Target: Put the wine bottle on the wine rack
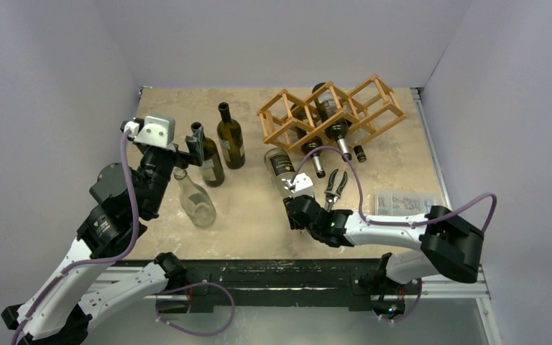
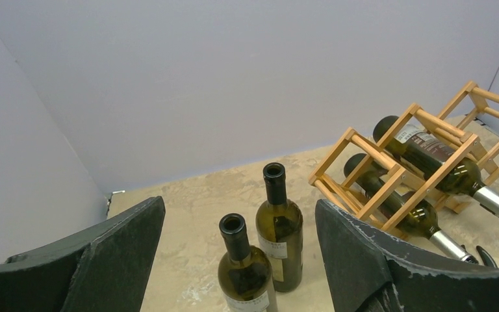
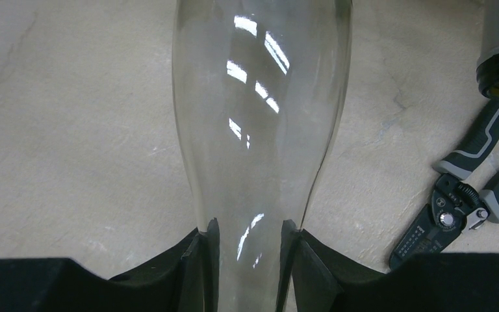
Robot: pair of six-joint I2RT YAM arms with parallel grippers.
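My right gripper (image 1: 292, 192) (image 3: 250, 227) is shut on the neck of a clear wine bottle (image 1: 280, 164) (image 3: 260, 97). The bottle lies with its dark-labelled body pointing away from me, just in front of the wine rack (image 1: 330, 111) (image 2: 429, 140). The rack is a light wooden lattice at the back right, with two dark bottles (image 1: 328, 108) (image 2: 429, 156) in its cells. My left gripper (image 1: 187, 147) (image 2: 239, 203) is open and holds nothing. It hovers beside the nearer of two upright green bottles (image 1: 210, 158) (image 2: 243, 273).
The second green bottle (image 1: 231, 136) (image 2: 279, 234) stands behind the first. Another clear bottle (image 1: 194, 201) stands near the left arm. Pliers (image 1: 336, 188) (image 3: 458, 208) lie right of my right gripper. A clear plastic box (image 1: 399, 203) sits at the right edge.
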